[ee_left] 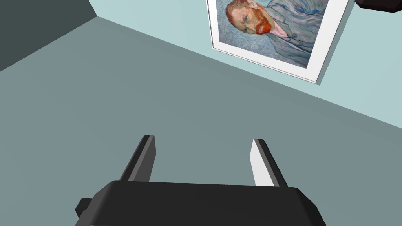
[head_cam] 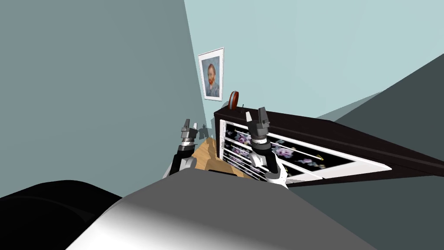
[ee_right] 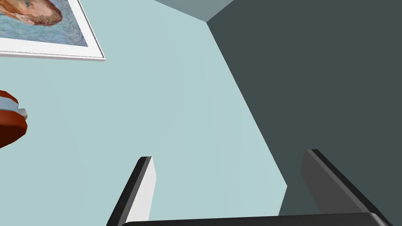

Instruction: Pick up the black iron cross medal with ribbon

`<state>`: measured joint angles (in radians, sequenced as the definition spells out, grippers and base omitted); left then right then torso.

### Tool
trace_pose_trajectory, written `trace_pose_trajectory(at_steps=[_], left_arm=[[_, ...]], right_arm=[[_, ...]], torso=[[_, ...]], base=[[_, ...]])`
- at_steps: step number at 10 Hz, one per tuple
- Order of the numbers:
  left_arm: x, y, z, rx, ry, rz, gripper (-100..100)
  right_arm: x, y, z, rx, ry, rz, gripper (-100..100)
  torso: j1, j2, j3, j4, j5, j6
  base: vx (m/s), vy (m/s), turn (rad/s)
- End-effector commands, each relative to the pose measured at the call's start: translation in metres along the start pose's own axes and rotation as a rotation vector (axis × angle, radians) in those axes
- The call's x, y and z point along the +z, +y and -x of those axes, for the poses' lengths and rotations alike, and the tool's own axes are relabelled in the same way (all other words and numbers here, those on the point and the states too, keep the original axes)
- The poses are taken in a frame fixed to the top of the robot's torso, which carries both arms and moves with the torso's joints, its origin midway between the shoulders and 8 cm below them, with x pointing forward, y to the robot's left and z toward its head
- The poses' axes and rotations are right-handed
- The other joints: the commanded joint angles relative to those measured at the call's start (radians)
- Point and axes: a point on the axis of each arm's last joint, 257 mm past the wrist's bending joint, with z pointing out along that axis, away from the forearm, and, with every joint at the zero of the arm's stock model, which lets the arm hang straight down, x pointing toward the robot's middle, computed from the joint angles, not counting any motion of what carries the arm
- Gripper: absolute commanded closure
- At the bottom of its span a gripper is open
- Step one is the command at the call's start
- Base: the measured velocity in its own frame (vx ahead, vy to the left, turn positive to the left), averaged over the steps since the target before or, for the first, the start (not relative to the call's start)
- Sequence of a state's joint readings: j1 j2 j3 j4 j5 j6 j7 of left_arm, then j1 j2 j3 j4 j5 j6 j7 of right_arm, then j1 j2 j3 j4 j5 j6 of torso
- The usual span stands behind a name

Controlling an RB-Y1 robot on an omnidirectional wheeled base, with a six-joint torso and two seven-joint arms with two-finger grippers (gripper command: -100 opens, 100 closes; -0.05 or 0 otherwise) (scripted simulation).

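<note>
One red disc with a pale band, not the medal's ribbon, stood on edge at the end corner of the dark cabinet's top, against the wall. Its long axis ran upward, and I could not make out the black cross. The right hand, blades apart, hung near it but aimed past at the wall. It should leave the disc alone. The left hand, blades also apart, hung off the cabinet's end.
</note>
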<state>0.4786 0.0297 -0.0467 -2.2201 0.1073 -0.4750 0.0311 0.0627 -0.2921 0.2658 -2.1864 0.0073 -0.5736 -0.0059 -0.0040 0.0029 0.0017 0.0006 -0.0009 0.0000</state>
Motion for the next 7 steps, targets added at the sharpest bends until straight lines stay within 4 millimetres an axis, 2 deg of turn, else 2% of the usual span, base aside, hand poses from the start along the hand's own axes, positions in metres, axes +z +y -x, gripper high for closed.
trace_pose_trajectory(at_steps=[1,2,3,4,5,6,7], left_arm=[[0.000,0.000,0.000,0.000,0.000,0.000,0],[0.000,0.000,0.000,0.000,0.000,0.000,0],[0.000,0.000,0.000,0.000,0.000,0.000,0],[0.000,0.000,0.000,0.000,0.000,0.000,0],[0.000,0.000,0.000,0.000,0.000,0.000,0],[0.000,0.000,0.000,0.000,0.000,0.000,0],[0.000,0.000,0.000,0.000,0.000,0.000,0]], right_arm=[[0.009,0.005,-0.014,0.022,0.045,0.041,-100],[0.012,0.007,-0.014,0.021,0.048,0.051,-100],[0.012,0.005,-0.038,0.056,0.127,0.072,-100],[0.020,0.012,-0.040,0.055,0.136,0.100,-100],[0.016,0.007,-0.059,0.077,0.214,0.110,-100],[0.023,0.014,-0.066,0.086,0.230,0.137,-100],[0.015,0.006,-0.085,0.111,0.307,0.137,-100]], torso=[[0.000,0.000,0.000,0.000,0.000,0.000],[0.000,-0.001,0.000,0.000,0.000,0.000],[0.002,-0.002,-0.001,0.000,0.000,0.000],[0.001,-0.002,-0.001,0.000,0.000,0.000],[0.001,-0.002,-0.001,0.000,0.000,0.000],[0.000,-0.001,0.000,0.000,0.000,0.000],[0.000,-0.001,0.000,0.000,0.000,0.000]], base=[[-0.040,-0.062,0.018],[-0.013,-0.031,-0.001],[-0.022,-0.044,0.033],[-0.030,-0.050,0.024],[-0.046,-0.071,0.045],[-0.040,-0.067,0.024],[-0.045,-0.073,0.043]])
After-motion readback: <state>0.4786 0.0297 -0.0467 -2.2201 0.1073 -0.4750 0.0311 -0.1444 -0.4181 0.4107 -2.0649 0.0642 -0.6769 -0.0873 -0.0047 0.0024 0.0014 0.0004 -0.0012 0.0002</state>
